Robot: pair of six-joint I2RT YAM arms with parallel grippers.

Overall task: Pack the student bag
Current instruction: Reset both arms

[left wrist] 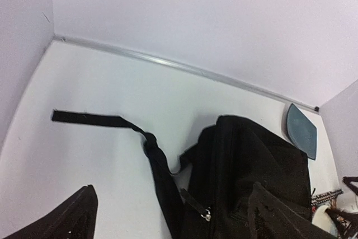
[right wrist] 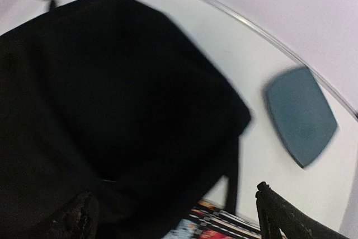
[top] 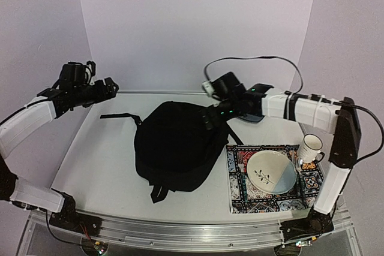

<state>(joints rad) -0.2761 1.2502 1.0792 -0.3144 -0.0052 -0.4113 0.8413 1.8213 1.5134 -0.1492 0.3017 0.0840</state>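
**Student bag** [top: 177,145]: black, soft and rounded. It lies flat at the centre of the top frame on the white table [top: 99,166]. One loose strap [top: 120,116] trails toward the upper left.

**Left pincer** [top: 110,86]: upper left of the frame, raised off the table and well apart from the bag. Its fingers are spread and hold nothing.

**Right pincer** [right wrist: 173,194]: over the bag's upper right edge. Its jaws are parted wide and grip nothing; the wrist view is blurred.

**Grey-blue plate** [right wrist: 301,115]: rounded square, flat on the table just beyond the bag's upper right.

**Patterned placemat** [top: 273,201]: lower right, beside the bag.

**Round plate** [top: 272,171]: cream and pale blue with a leaf sprig, resting on the placemat.

**White mug** [top: 311,148]: upright at the placemat's upper right corner.
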